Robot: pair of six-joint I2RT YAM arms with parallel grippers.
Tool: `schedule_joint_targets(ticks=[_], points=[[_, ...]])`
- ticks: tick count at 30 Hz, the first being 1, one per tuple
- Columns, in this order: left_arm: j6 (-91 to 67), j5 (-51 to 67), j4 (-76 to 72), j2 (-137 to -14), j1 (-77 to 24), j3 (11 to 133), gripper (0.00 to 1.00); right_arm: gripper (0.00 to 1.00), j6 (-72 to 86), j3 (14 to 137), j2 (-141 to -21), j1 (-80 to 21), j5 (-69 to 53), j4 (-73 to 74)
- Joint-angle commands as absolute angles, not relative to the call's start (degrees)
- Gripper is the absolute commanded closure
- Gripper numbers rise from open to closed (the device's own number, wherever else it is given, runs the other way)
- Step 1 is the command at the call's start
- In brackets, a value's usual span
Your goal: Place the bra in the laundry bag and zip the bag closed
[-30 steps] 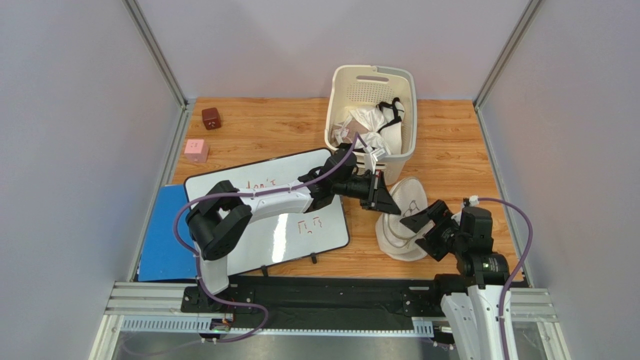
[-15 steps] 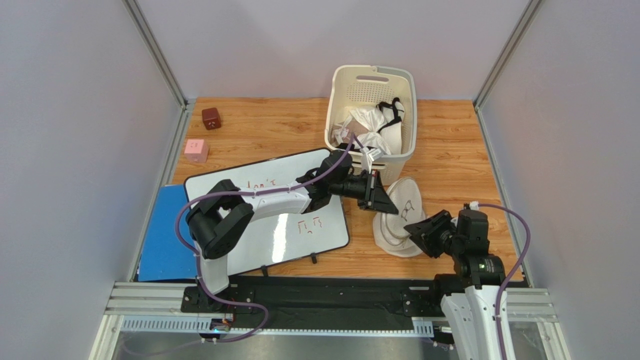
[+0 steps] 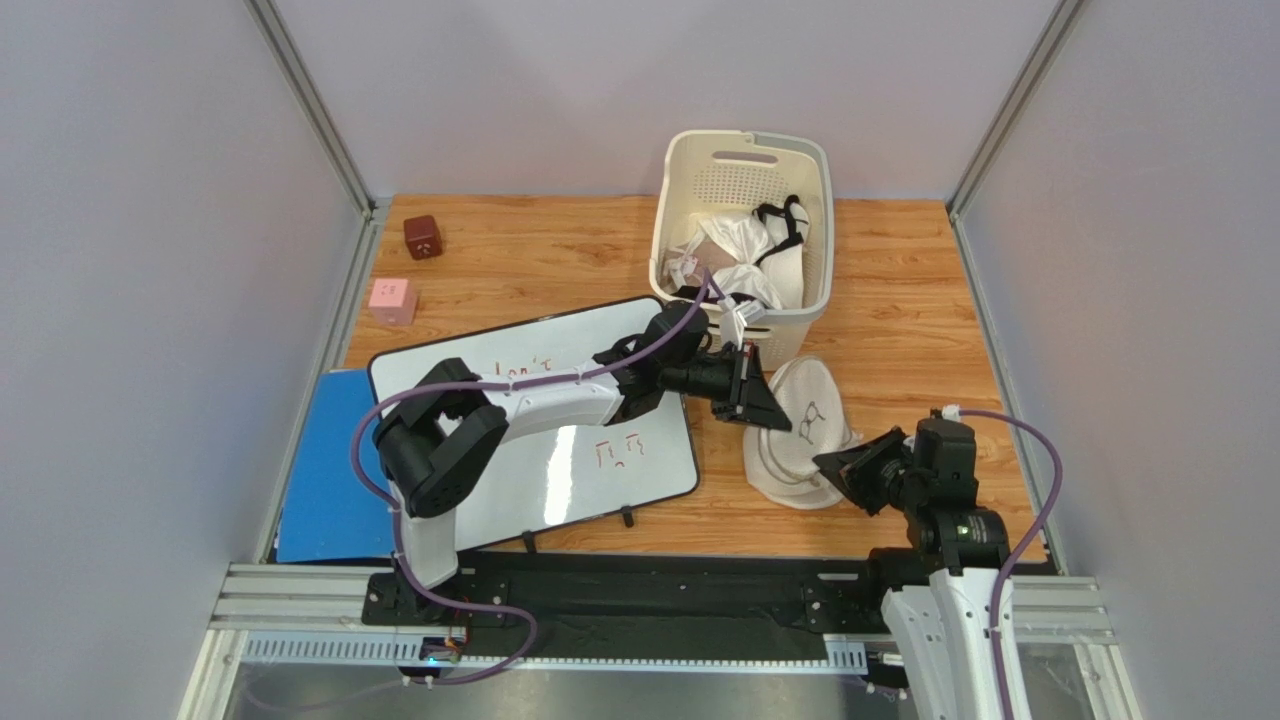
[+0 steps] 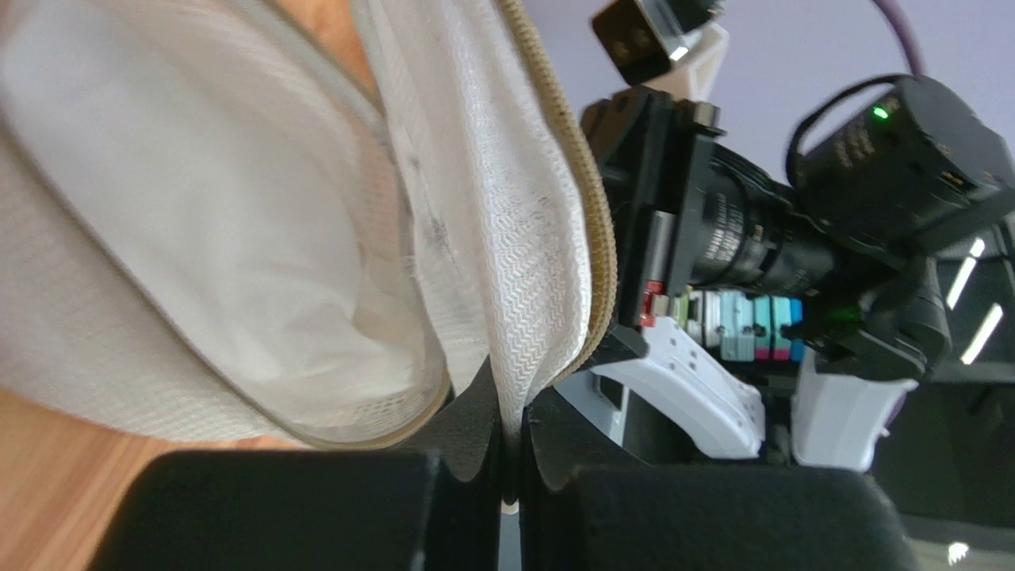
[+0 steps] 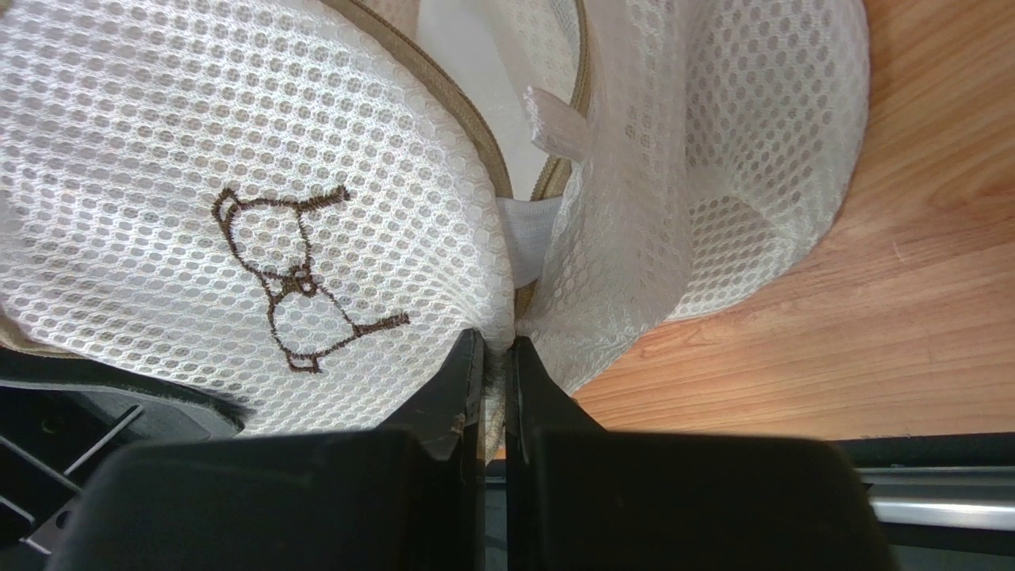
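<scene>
The laundry bag (image 3: 807, 408), a round cream mesh pouch with a brown bra drawing, lies on the wood table just in front of the basket. Its two halves gape along the tan zipper rim (image 5: 429, 83). Smooth white fabric that looks like the bra (image 4: 179, 202) sits inside the mesh. My left gripper (image 3: 769, 416) reaches in from the left and is shut on a fold of the bag's white mesh (image 4: 515, 411). At the bag's near right edge my right gripper (image 3: 836, 464) is shut on the bag where the two halves meet (image 5: 498, 355).
A cream slatted basket (image 3: 669, 225) holding white garments and a black-strapped one stands behind the bag. A whiteboard (image 3: 571, 458) lies at centre left over a blue folder (image 3: 319, 488). A pink cube (image 3: 392, 300) and a brown cube (image 3: 422, 236) sit at the far left.
My right gripper went from wide open to shut on the bag's near edge. The bag has bunched slightly. The left arm has barely moved, still pinching the mesh.
</scene>
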State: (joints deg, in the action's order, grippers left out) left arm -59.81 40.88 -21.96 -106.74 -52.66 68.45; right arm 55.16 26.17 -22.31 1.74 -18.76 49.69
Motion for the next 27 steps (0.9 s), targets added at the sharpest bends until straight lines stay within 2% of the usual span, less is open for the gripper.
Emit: schedule_joint_targets(ticks=[1,2,3,6,9,13,14,16,21,23,25,26,27], points=[[-45.1,32.5,2.1,-104.7,-52.6,75.3,0.81,1.00,55.8,29.4,-23.6,1.4,-17.8,52.6],[-42.5,29.4,6.4,-103.9,-52.6,76.5,0.75,1.00,56.0,30.1,-24.1,1.4,-17.6,55.0],[-40.3,21.8,9.7,-102.7,-53.3,77.3,0.64,1.00,56.1,31.5,-25.6,1.2,-17.1,56.2],[-33.3,6.4,17.9,-96.0,-56.0,76.5,0.45,1.00,55.7,35.2,-28.7,1.0,-15.3,60.5],[-31.1,-4.0,21.3,-90.1,-58.6,74.9,0.41,1.00,56.0,37.5,-29.9,0.3,-13.3,62.0],[-30.7,-19.7,26.2,-85.8,-67.5,75.1,0.41,1.00,56.5,39.9,-32.5,-1.5,-10.6,63.7],[-30.2,-22.7,26.5,-85.7,-69.2,75.2,0.44,1.00,56.9,40.1,-33.0,-1.5,-9.9,64.6],[-29.4,-28.2,25.8,-86.2,-73.0,75.8,0.57,1.00,57.8,40.1,-34.0,-1.5,-9.1,65.0],[-27.3,-16.0,17.0,-89.8,-75.1,75.8,0.77,1.00,60.7,41.7,-35.9,-1.5,-9.0,65.2],[-25.9,-14.2,11.9,-90.9,-75.9,73.8,0.77,1.00,61.4,42.9,-35.9,-1.5,-8.8,65.8],[-23.1,-17.6,6.2,-91.6,-78.5,71.5,0.72,1.00,62.3,44.4,-35.8,-1.5,-8.4,67.0],[-21.5,-20.0,4.5,-91.9,-79.9,70.9,0.69,1.00,62.7,44.8,-35.9,-1.5,-8.1,67.5],[-19.3,-26.4,1.5,-92.4,-82.5,70.3,0.61,1.00,63.4,45.5,-36.4,-1.5,-8.2,67.8]])
